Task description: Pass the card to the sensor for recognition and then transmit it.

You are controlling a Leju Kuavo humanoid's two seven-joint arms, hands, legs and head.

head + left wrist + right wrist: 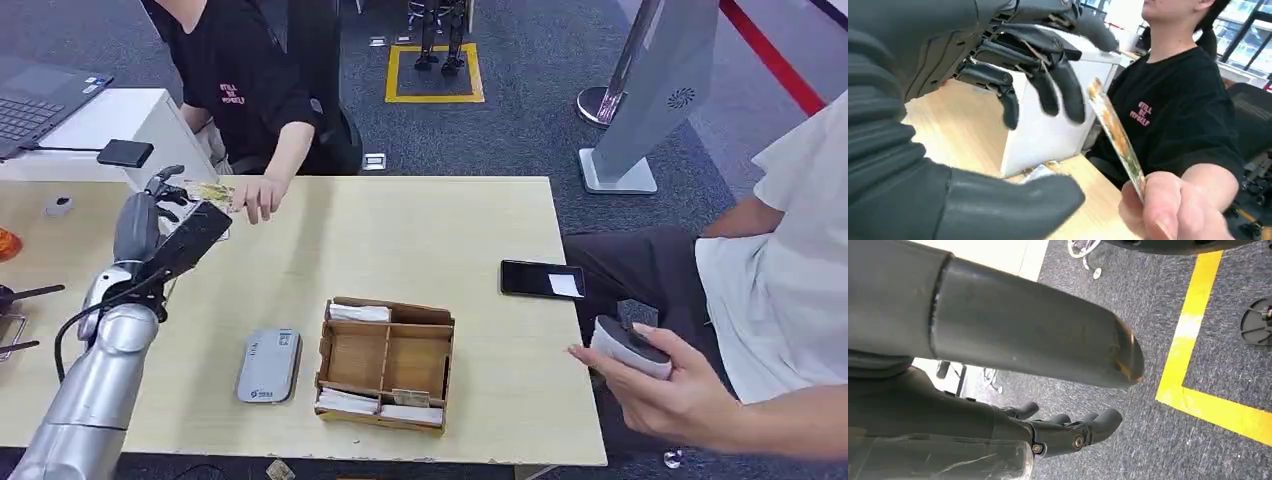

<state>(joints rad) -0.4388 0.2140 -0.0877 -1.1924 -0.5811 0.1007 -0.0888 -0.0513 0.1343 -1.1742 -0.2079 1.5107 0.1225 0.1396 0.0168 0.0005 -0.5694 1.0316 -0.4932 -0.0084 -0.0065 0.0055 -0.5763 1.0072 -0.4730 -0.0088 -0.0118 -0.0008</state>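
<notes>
A patterned card (208, 192) is at the table's far left, pinched by the hand (262, 196) of a person in a black shirt. My left hand (152, 218) is raised just beside it. In the left wrist view the card (1115, 135) stands edge-on in the person's fingers (1168, 207). My dark fingers (1048, 85) and thumb (1013, 205) are spread around it without touching. The grey card sensor (268, 366) lies flat near the table's front. My right hand (1068, 432) hangs over the carpet, holding nothing, fingers loosely bent and apart from the thumb.
A wooden divided box (385, 362) with cards stands right of the sensor. A black phone (541, 279) lies near the table's right edge. A second person at the right holds a grey device (630, 345). A laptop (35, 100) and a white cabinet (110, 125) are at the far left.
</notes>
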